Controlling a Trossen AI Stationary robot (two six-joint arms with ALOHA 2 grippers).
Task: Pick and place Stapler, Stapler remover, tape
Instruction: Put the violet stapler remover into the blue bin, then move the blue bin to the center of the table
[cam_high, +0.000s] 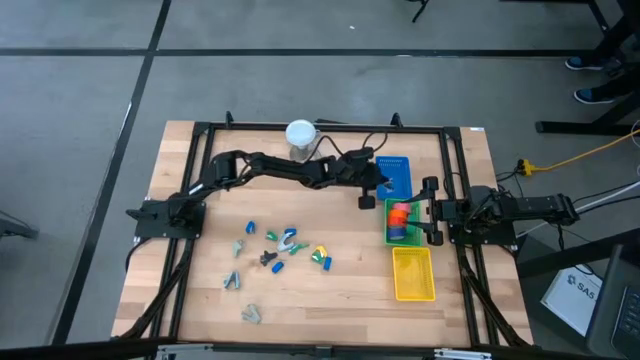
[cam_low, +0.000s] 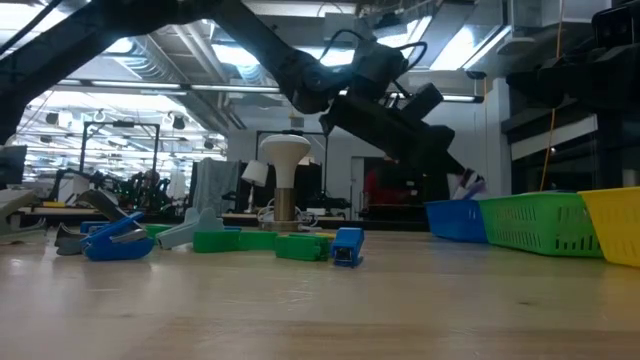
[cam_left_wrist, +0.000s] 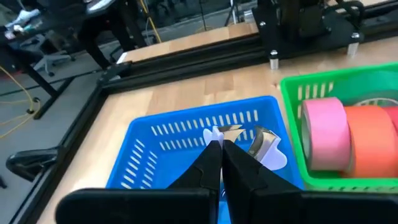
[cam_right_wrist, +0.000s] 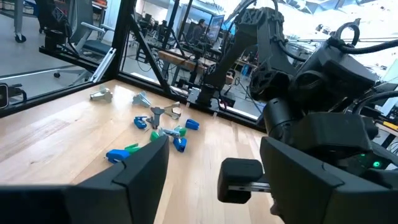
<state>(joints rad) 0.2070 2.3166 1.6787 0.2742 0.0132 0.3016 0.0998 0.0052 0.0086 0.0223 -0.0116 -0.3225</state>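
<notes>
My left gripper (cam_left_wrist: 222, 163) is hovering over the blue bin (cam_left_wrist: 149, 155), jaws closed on a remover (cam_left_wrist: 264, 142). Tapes (cam_left_wrist: 348, 137) are sitting beside it in the green bin (cam_left_wrist: 311, 87). Should open squarely over blue. Right gripper (cam_high: 432, 211) is waiting beside green, jaws wide.

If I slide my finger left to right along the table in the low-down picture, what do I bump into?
Blue stapler → green pieces → small blue piece → blue basket → green basket → yellow basket.

Robotics lab: framed workbench (cam_high: 180, 290), desks.
</notes>
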